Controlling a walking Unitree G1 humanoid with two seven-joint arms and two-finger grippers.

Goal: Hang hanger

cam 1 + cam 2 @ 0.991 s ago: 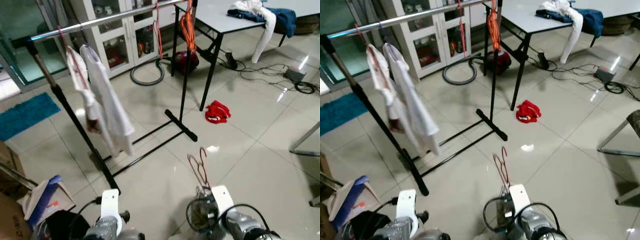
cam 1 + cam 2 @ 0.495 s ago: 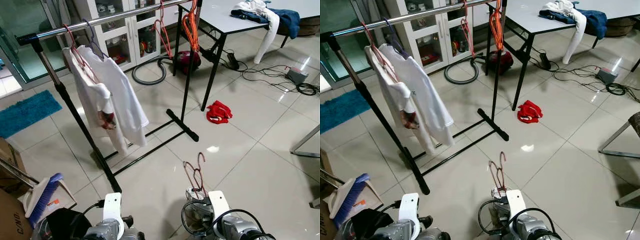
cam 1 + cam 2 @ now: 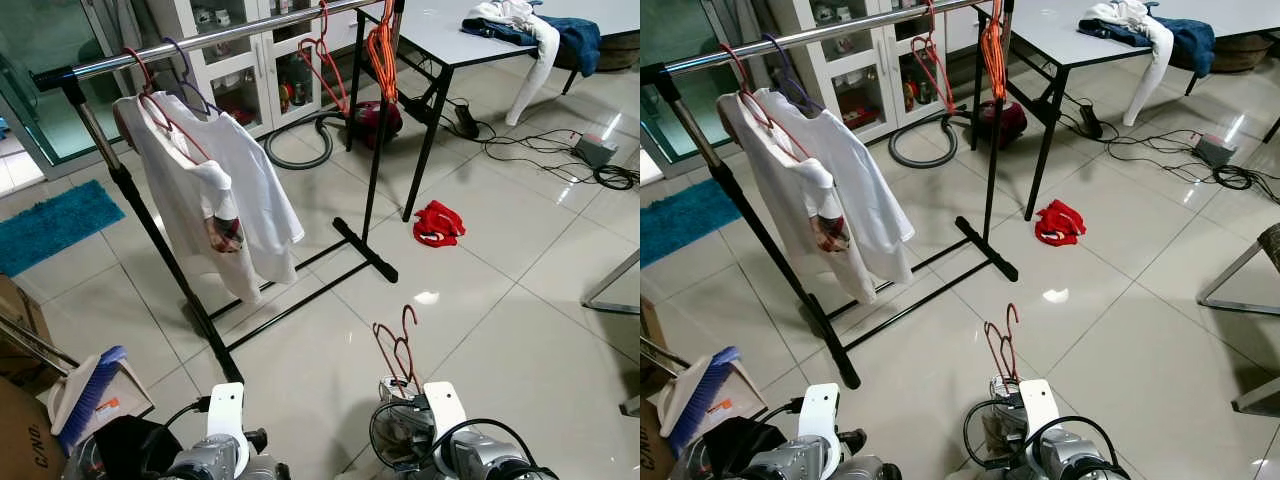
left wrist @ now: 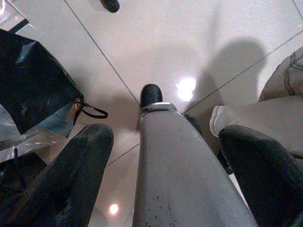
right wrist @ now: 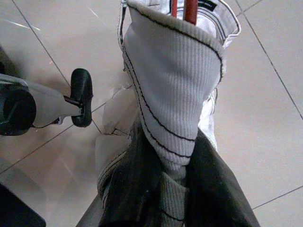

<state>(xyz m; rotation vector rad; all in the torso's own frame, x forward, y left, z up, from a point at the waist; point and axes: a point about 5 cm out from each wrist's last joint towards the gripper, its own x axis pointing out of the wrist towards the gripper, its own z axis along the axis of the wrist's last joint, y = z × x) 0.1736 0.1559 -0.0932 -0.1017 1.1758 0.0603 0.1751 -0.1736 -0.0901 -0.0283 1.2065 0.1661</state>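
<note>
The right pincer [image 5: 165, 189] is clamped on a white ribbed garment [image 5: 175, 85] with dark stitching, bunched between its two black fingers [image 5: 215, 189]; the red wire hanger [image 3: 397, 340] rises from that garment's neck opening, with thin red wires ending in a curved hook, standing roughly upright above the right arm at the near centre of the scene, over the tiled floor [image 3: 520, 330]; the hanger is well apart from the clothes rack [image 3: 210, 40], which stands far left with a silver top bar on black posts; on that bar hang a white T-shirt [image 3: 215, 190] on a red hanger, a purple hanger [image 3: 190, 85], a further red hanger [image 3: 325, 55] and an orange bundle of hangers [image 3: 380, 50]; the left pincer [image 4: 161, 156] hangs low at the near left with its fingers apart and nothing between them, over the floor beside a black bag [image 4: 33, 90]; a red cloth [image 3: 437, 222] lies on the floor right of the rack, near a white table [image 3: 470, 35] carrying clothes.
</note>
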